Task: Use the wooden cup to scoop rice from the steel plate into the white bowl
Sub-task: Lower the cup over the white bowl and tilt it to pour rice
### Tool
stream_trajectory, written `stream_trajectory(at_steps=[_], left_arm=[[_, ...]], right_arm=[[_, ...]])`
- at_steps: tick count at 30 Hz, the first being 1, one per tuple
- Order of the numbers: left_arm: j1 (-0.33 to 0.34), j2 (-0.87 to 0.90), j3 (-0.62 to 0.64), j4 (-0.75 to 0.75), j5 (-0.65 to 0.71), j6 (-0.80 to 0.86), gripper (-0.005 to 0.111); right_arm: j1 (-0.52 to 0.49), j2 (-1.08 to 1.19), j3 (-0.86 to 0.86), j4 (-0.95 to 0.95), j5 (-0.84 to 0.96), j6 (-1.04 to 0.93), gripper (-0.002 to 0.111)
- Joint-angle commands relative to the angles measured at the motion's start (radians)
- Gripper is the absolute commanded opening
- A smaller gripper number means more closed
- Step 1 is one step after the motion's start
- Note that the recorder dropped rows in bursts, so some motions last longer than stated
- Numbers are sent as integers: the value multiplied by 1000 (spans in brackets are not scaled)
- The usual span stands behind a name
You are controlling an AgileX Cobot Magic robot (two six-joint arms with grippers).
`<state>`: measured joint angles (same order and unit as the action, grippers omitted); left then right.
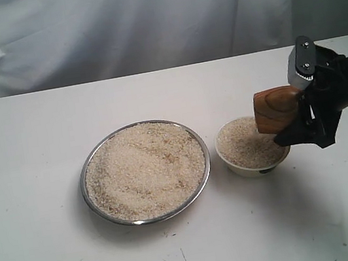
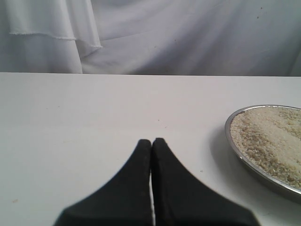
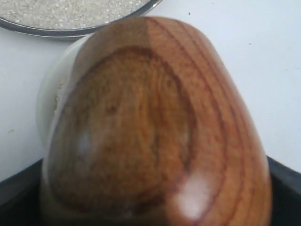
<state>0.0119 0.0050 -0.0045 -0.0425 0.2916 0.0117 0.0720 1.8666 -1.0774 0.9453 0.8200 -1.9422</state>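
Rice (image 1: 143, 168) fills the steel plate (image 1: 92, 158) in a broad heap, and there's a good mound of it in the white bowl (image 1: 254, 169) just beside the plate too. The wooden cup (image 1: 276, 109) sits tipped on its side right above the bowl's far-right edge, mouth turned toward the bowl's middle. Looks like the pour is the step in hand.

To do it well, I'd say keep that mouth over the centre of the bowl, not the rim, and roll the cup further down slowly so the grains slide out in one stream rather than bouncing onto the table (image 1: 33, 159). The bowl looks fairly full, so a gentle tilt matters. Whether grains are falling right now, I can't tell.

On to the pose: the right gripper (image 1: 303, 102) comes in from the right edge, wrist rolled over, jaws clamped across the cup's body from its near and far sides. Its wrist view shows little but the cup's glossy base. The left gripper (image 2: 151, 143) is held well above bare table, off to the side of the plate, jaws pressed together, holding nothing.
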Motion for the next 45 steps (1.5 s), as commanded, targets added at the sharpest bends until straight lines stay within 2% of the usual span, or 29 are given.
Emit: stream_trajectory(at_steps=[1, 45], left_arm=[[-2, -5, 5, -1, -6, -3, 0], [-2, -5, 5, -1, -6, -3, 0]], right_arm=[[5, -12, 4, -10, -14, 22, 0], [86, -40, 2, -150, -109, 151, 0]])
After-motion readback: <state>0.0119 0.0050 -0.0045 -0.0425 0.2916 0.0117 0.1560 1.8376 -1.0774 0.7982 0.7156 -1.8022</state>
